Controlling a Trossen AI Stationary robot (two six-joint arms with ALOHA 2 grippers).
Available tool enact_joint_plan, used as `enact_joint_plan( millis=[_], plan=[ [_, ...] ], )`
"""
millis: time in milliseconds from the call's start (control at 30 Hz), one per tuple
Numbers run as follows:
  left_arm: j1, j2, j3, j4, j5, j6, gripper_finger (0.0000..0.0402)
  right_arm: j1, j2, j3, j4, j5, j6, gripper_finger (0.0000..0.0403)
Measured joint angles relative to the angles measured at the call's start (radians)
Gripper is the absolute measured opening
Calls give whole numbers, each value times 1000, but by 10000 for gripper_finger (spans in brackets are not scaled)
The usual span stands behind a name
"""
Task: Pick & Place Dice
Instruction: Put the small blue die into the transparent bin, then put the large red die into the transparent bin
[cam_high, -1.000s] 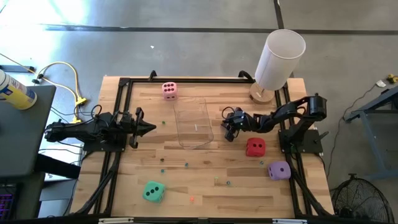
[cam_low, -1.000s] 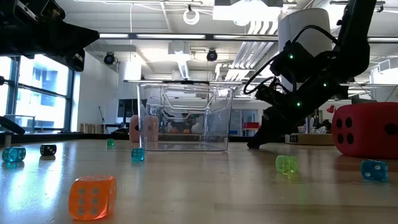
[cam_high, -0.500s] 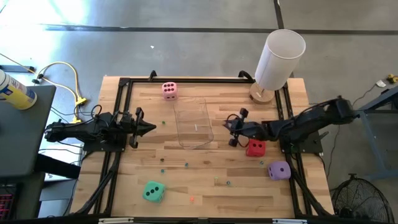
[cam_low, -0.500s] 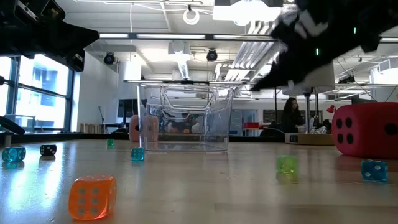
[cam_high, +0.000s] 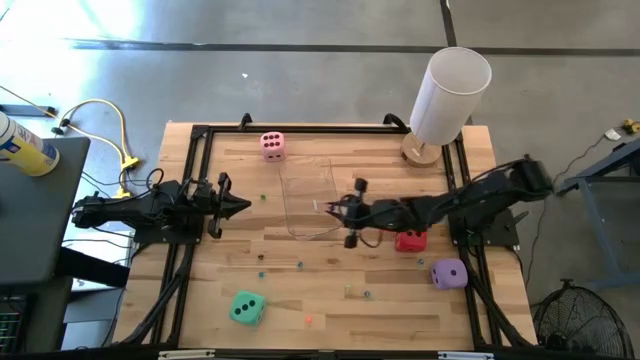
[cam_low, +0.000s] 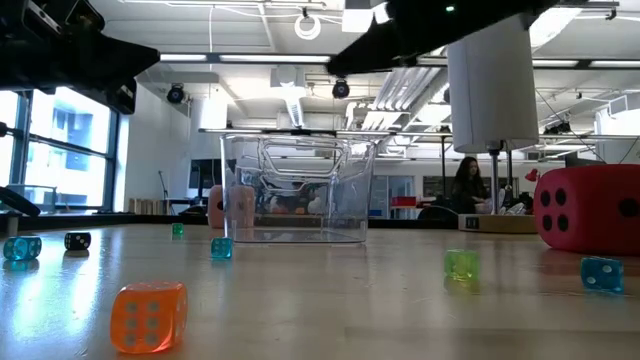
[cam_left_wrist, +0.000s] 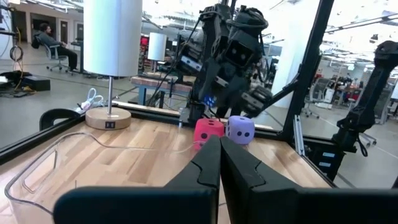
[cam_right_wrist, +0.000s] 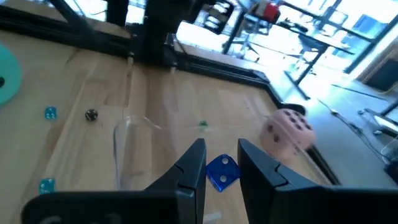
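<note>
Reaching farther toward the tabletop's middle than half a second ago, the right gripper (cam_high: 335, 208) now hangs over the clear bin (cam_high: 308, 195), pinching a small blue die (cam_right_wrist: 221, 172). At the left edge the left gripper (cam_high: 240, 206) waits, fingers pressed together. On the wooden tabletop (cam_high: 330, 300) lie the pink die (cam_high: 272, 145), red die (cam_high: 409, 240), purple die (cam_high: 449, 273) and teal die (cam_high: 246, 307). Only the low view shows an orange bead die (cam_low: 148, 315) close up; the arm partly hides the red die from above.

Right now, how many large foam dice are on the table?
4: the pink die near the far edge, the red die beside the right arm, the purple die nearer, the teal-green die at the near-left.
</note>
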Motion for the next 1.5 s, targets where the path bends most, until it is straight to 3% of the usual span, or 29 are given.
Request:
enact_joint_plan(
  millis=[233, 500, 767, 1033, 1233, 1500],
  plan=[
    [0, 0, 0, 18, 0, 5, 0, -50, 163, 127, -7, -38, 5, 83],
    [0, 0, 0, 17, 1, 24, 0, -93, 208, 140, -13, -34, 75, 121],
    [0, 0, 0, 17, 0, 60, 0, -85, 185, 140, -12, -27, 77, 171],
    [0, 0, 0, 24, 1, 60, 0, -4, 69, 143, -94, 152, 55, 254],
    [-1, 0, 0, 25, 2, 49, 0, 69, -3, 143, -229, 254, 178, 309],
    [-1, 0, 0, 24, 12, 14, 0, 150, -8, 143, -223, 249, 104, 337]
  ],
)
